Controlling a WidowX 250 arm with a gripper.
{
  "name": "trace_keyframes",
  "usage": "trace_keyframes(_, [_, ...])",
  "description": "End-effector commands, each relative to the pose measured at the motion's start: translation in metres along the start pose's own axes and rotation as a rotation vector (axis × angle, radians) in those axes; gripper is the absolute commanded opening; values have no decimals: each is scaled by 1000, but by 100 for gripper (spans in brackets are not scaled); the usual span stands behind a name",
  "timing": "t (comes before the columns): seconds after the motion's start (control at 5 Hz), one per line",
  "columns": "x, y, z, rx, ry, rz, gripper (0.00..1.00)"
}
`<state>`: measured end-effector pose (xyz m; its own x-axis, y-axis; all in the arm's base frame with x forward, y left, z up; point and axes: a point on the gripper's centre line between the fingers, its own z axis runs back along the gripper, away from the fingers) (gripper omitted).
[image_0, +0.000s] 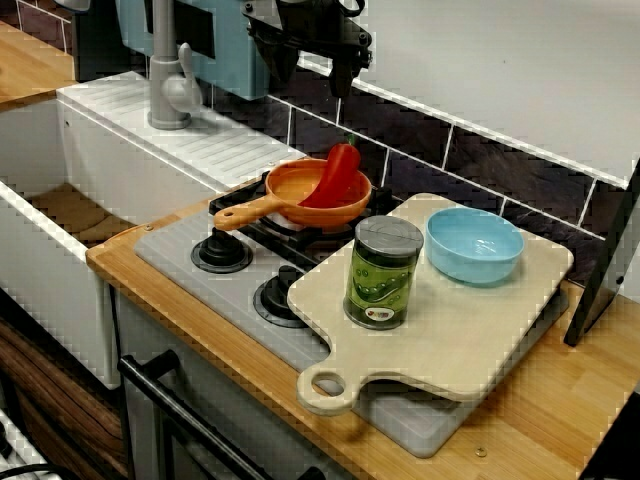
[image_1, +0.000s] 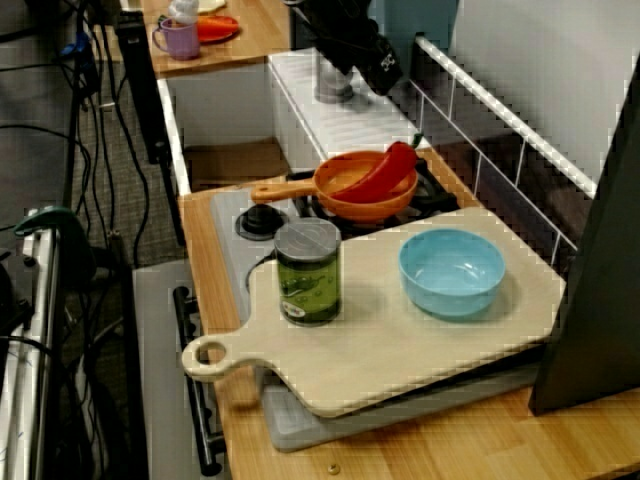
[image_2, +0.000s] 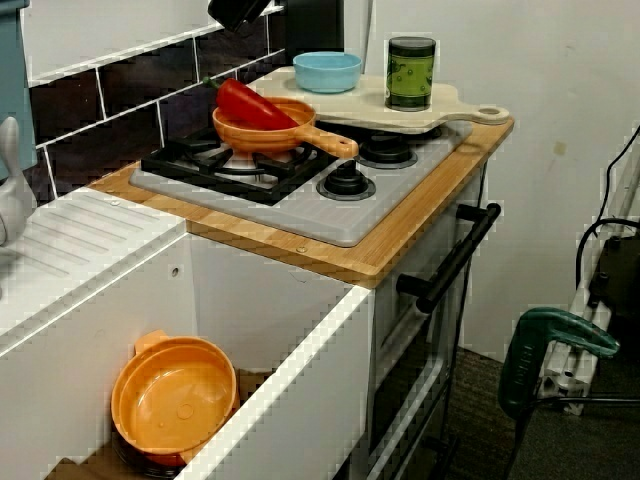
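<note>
Overhead, the gripper (image_0: 312, 72) hangs empty above the hob (image_0: 190, 255), fingers spread. Nearest below it, the pepper (image_0: 335, 175) leans on the rim of the pan (image_0: 300, 205), seemingly too long to lie flat inside. A can (image_0: 382, 272) and a bowl (image_0: 475, 245) stand apart on the board (image_0: 450, 340).

Gripper (image_0: 312, 72) cut off by the top edge in every view, jaws' spread unclear; faucet (image_0: 170, 75) top cropped.

From the sink side I see my hand (image_2: 240, 10) at the top edge, above the red pepper (image_2: 250, 103) lying in the orange pan (image_2: 268, 137) on the stove (image_2: 330, 215). An orange pot (image_2: 175, 395) sits in the sink (image_2: 290, 400).
</note>
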<state>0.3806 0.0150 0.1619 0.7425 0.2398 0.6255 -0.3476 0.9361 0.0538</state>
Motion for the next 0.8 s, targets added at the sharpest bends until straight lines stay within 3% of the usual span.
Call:
trace_keyframes(0.0, [-9, -6, 6, -8, -56, 3, 100])
trace_keyframes(0.6, [-16, -24, -24, -4, -65, 5, 100])
